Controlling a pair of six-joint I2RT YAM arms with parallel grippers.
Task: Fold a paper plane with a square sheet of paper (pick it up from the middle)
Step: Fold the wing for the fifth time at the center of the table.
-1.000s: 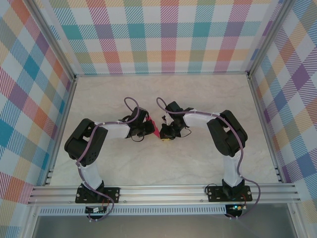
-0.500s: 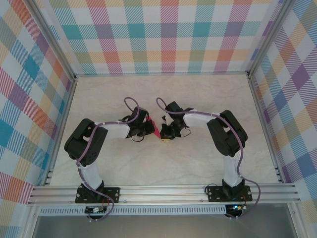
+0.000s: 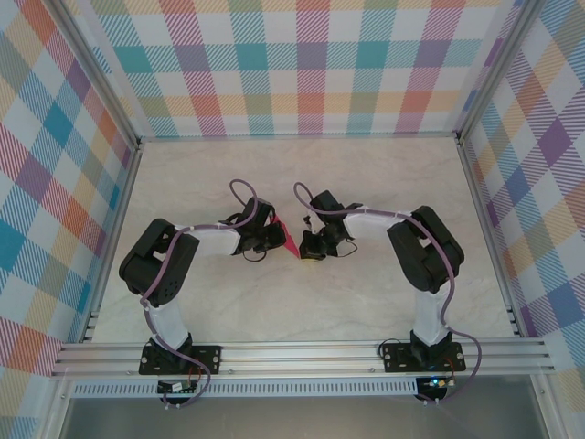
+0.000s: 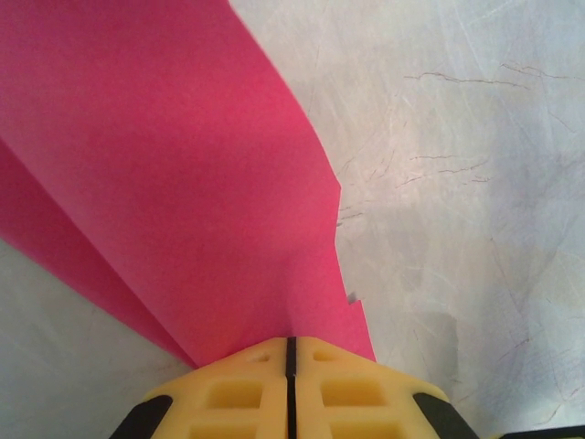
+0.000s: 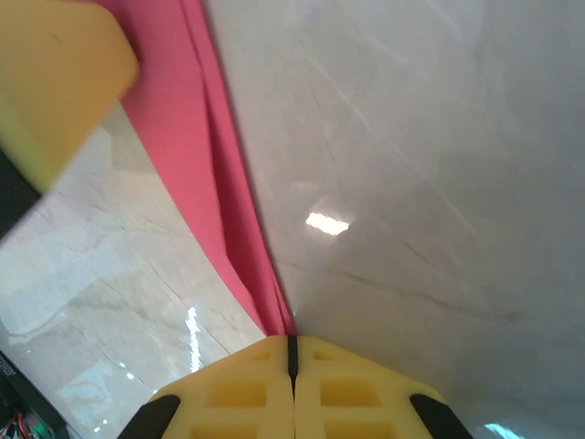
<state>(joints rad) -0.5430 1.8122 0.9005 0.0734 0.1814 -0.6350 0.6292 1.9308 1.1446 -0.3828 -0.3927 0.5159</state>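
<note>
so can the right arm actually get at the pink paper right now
Probably yes, it seems to have hold of it: the right end effector is shut on an edge of the folded pink paper, with nothing between them. The left end effector grips it too.

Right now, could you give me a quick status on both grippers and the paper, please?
Left gripper shut on pink paper. Right gripper shut on it too. Paper layered, spanning between them.

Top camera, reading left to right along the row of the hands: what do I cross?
Left arm's elbow → left hand → pink-red paper → right hand → right arm's elbow.
</note>
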